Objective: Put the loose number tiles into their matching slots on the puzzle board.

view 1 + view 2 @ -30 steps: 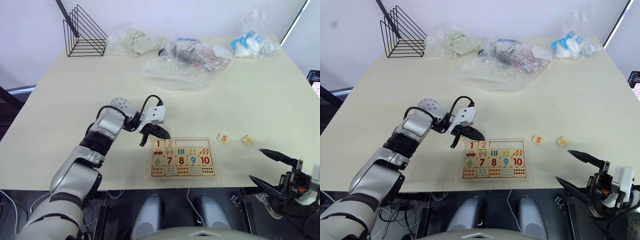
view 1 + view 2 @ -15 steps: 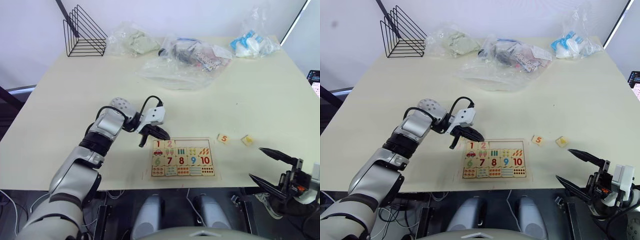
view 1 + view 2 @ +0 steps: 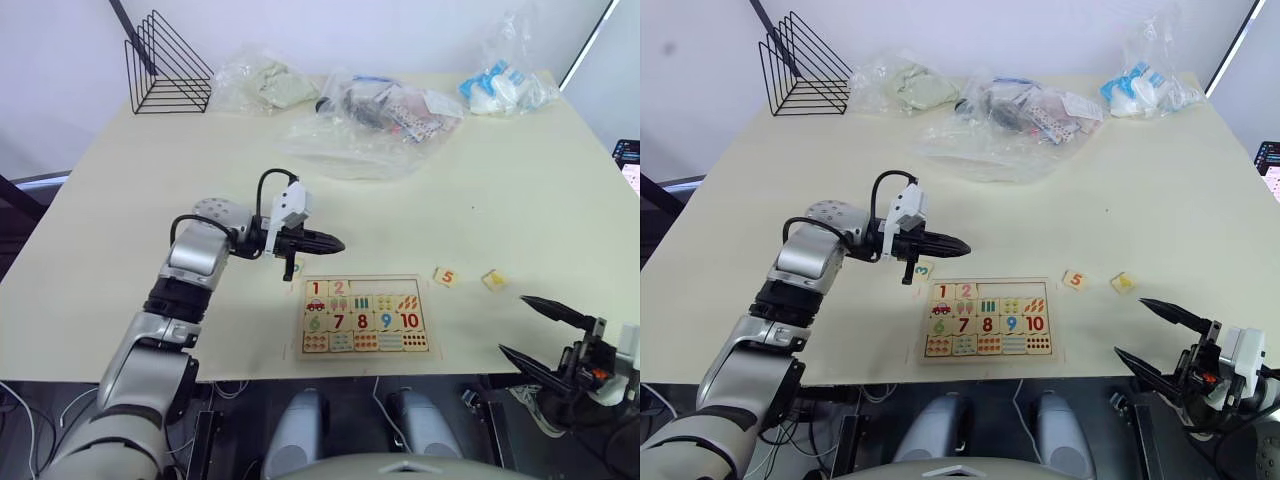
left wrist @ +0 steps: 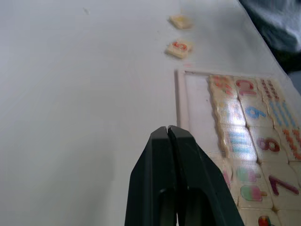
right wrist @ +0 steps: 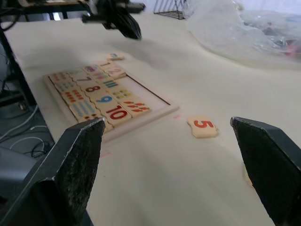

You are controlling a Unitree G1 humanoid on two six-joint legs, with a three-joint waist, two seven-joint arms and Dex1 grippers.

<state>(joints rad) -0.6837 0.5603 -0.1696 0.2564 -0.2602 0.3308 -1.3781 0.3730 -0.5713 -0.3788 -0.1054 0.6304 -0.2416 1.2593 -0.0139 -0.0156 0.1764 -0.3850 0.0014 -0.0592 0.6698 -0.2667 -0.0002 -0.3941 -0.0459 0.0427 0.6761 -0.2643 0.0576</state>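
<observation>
Now that the left tool [image 3: 318,241] has lifted off the puzzle board [image 3: 365,316], fingers shut on nothing, tiles 1 and 2 sit in their slots. Seen from the right eye, tile 3 [image 3: 924,270] lies just off the board's corner. Across in the right wrist view, tile 5 [image 5: 202,126] waits on the counter [image 5: 197,84] between the wide-open right tool [image 5: 176,160].

The puzzle board [image 3: 366,316] carries red numerals 1 and 2 at the left end of its top row, and its middle row reads 6 in green, 7 in red, 8 in red, 9 in blue and 10 in red. A loose tile [image 3: 446,277] just to the board's right shows an orange 5. Another loose tile [image 3: 923,270] beside the board's upper-left corner bears a green 3.
</observation>
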